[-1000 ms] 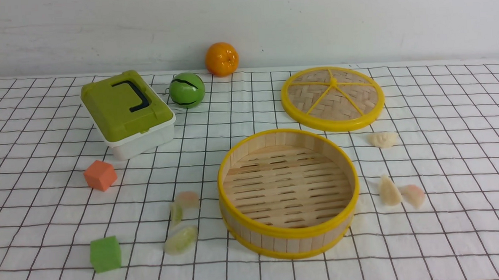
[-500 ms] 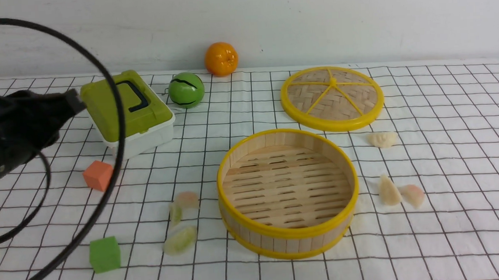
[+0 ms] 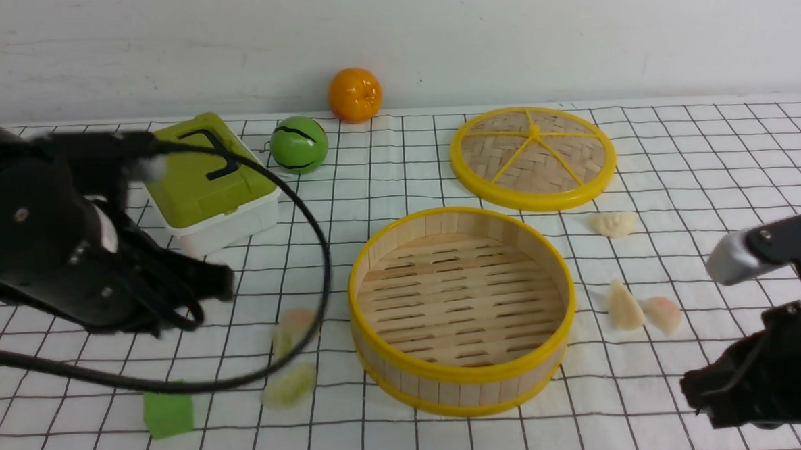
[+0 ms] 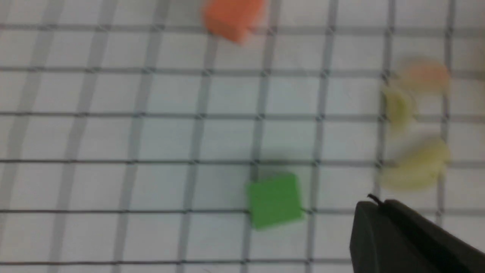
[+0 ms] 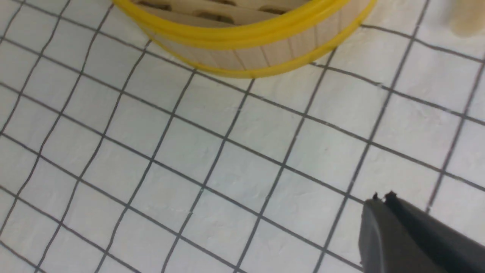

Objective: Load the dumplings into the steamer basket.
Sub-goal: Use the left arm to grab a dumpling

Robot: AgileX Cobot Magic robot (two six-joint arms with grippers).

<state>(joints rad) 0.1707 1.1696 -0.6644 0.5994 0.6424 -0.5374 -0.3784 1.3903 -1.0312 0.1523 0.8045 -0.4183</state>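
Hovering at the reach-in step, your left gripper (image 4: 375,204) and right gripper (image 5: 380,199) pressed together, seemingly empty, you must spread them before picking the dumplings (image 3: 626,306), three lying each side of the empty steamer basket (image 3: 465,384).

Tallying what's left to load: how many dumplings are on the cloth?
6. Three translucent crescent dumplings left of the round bamboo steamer basket: pink, small green, larger green. Three right: cream farther back, cream beside pink. The arms may hide others.

The checked tabletop (image 3: 709,171) carried the basket (image 3: 464,374), lid (image 3: 534,158), six dumplings (image 3: 626,306), a green box (image 3: 209,186), ball (image 3: 299,145), orange (image 3: 355,95) and two cubes (image 3: 169,414).
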